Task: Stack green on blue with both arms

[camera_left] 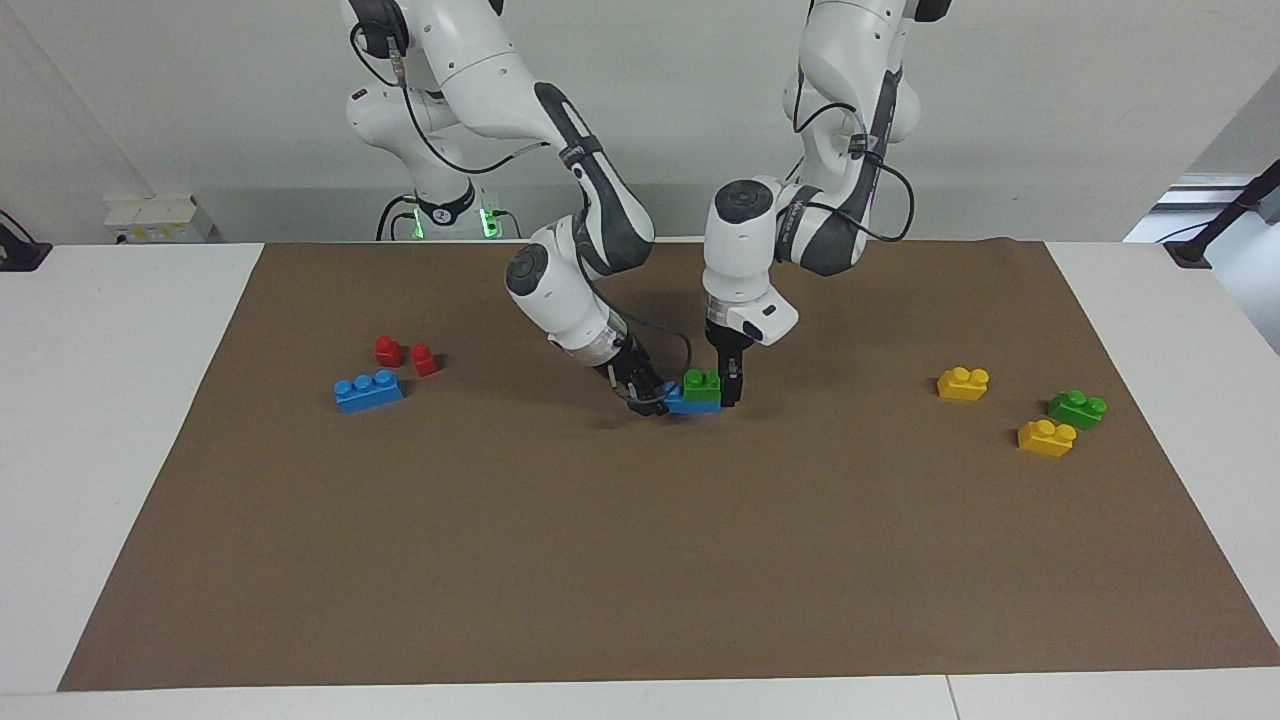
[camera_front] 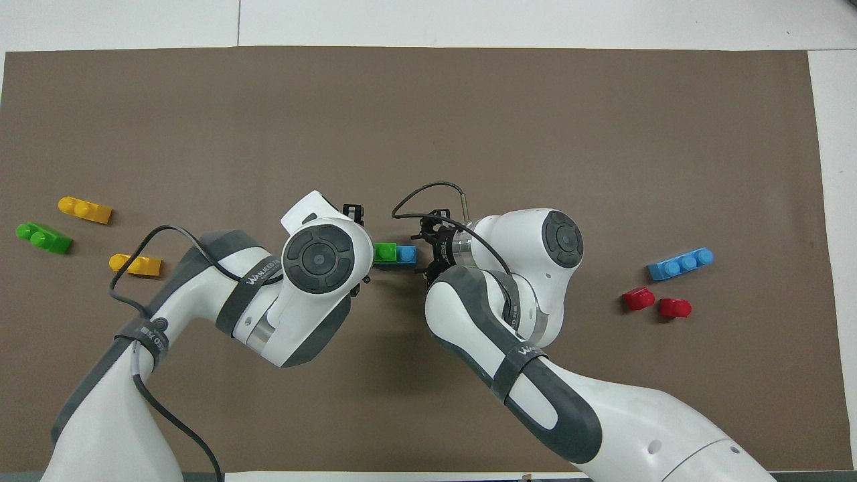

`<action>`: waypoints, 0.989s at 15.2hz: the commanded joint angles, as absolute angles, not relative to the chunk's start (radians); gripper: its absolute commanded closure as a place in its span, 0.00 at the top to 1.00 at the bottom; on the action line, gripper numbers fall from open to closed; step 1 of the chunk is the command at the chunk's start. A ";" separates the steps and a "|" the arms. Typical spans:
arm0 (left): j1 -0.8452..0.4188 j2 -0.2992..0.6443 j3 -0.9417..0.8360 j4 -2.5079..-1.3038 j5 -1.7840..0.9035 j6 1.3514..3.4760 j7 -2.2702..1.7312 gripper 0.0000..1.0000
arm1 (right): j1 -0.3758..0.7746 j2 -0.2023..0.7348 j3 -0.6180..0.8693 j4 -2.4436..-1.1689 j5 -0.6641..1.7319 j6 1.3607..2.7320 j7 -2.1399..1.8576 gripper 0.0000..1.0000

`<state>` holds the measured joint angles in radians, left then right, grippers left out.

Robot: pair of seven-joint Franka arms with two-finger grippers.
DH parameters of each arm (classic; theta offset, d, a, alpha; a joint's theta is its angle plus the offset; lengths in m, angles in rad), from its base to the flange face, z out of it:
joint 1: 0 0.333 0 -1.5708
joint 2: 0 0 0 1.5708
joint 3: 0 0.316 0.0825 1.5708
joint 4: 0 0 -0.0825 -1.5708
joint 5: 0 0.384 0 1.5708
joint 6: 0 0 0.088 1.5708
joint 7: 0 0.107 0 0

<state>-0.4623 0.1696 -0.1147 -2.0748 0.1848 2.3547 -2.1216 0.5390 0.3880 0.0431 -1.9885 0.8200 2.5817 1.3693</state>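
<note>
Mid-surface, on the brown mat (camera_left: 640,560): green brick (camera_left: 702,380) sits on top of the blue brick (camera_left: 692,402), over the end toward the left arm, w/ one blue stud still bare at the right arm's end, as the overhead view shows. Left gripper (camera_left: 731,388) hangs straight down just beside the stack, at its left-arm end; can't tell if its fingers are apart or together, nor whether they touch the bricks. Right gripper (camera_left: 645,397) comes in slanted and low at the stack's other end, right against the blue brick; fingers there are apart, grip or no grip unclear. Elsewhere, toward the right arm's end of the surface: a second blue brick (camera_left: 368,389) w/ two small red pieces (camera_left: 405,354) just beside it, nearer the robots. Toward the left arm's end: a second green brick (camera_left: 1077,408) between two yellow bricks (camera_left: 963,383), one nearer the robots, one farther, all well apart from the stack.
</note>
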 commanded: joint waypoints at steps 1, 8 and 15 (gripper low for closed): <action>-0.394 0.095 -0.115 -2.068 0.204 2.287 -2.022 1.00 | 0.477 0.370 0.043 -1.965 0.848 2.505 1.341 1.00; -0.201 0.060 -0.114 -1.939 0.160 2.151 -1.595 1.00 | 0.200 0.203 0.038 -1.951 0.579 2.167 1.090 1.00; -0.039 0.060 -0.114 -1.905 0.156 2.143 -1.029 1.00 | -0.037 0.085 0.037 -1.795 0.315 1.770 0.643 1.00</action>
